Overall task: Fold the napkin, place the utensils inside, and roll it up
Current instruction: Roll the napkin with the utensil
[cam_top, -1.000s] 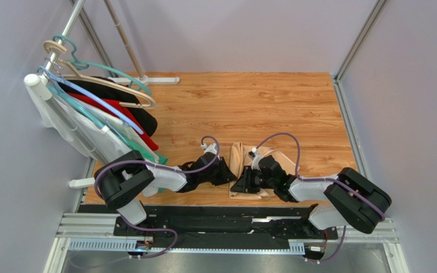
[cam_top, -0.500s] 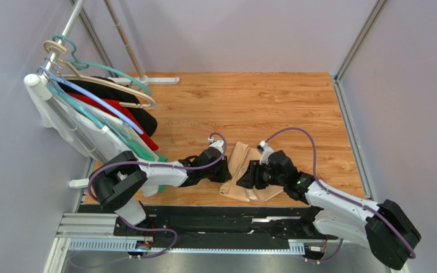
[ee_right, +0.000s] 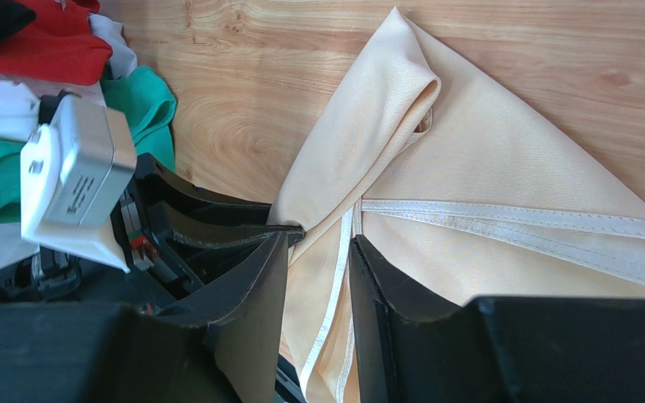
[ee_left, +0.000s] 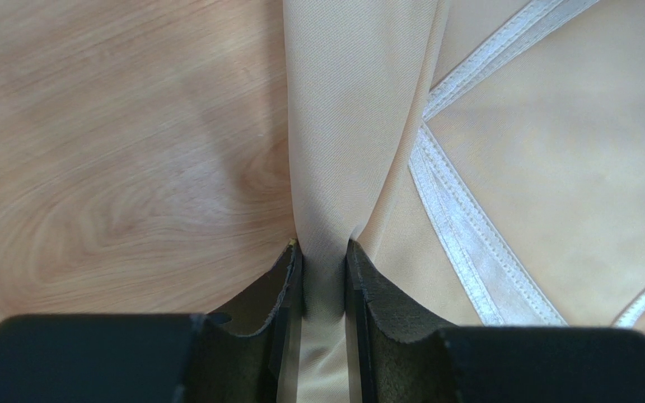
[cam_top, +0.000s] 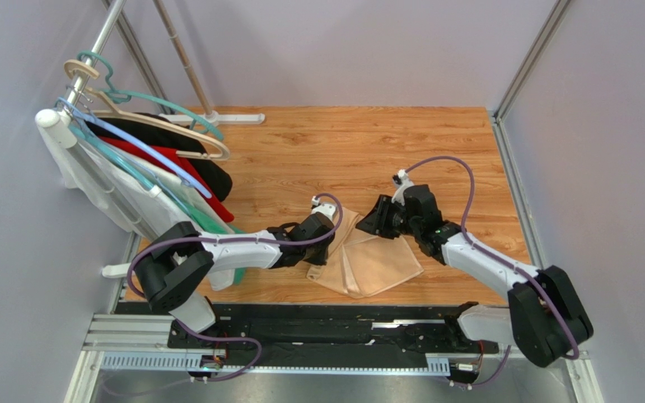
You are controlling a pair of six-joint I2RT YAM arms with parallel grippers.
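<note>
now the left gripper (ee_left: 324, 252) pinches the napkin (ee_left: 511, 210) while the right gripper (ee_right: 317, 252) hovers, jaws parted.

Open tabletop (cam_top: 359, 151) lies beyond the napkin (cam_top: 376, 267), while hanging garments (cam_top: 162, 180) crowd the tabletop's left edge.

Bright even light, soft faint shadows, views fairly sharp
</note>
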